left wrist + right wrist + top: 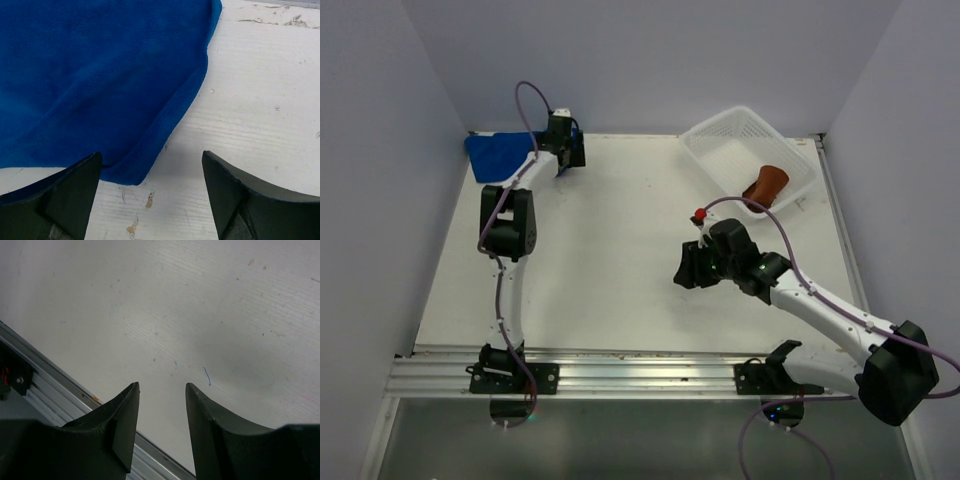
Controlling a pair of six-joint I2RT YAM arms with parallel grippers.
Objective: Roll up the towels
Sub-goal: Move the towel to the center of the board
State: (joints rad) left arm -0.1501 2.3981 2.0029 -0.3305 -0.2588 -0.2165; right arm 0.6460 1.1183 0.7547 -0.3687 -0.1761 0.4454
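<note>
L gripper (152, 160) is spread wide w/ nothing between its fingers, poised over the corner hem of the blue towel (100, 75), which lies spread out in the far-left corner of the table (620, 260). R gripper (162, 387) also has its fingers apart, w/ a narrower gap and nothing in it, above bare tabletop near the alu rail (45, 385) at the front edge. The rust-brown towel (766, 185) sits bunched inside the white mesh basket (720, 135) at far right, well apart from the blue one.
</note>
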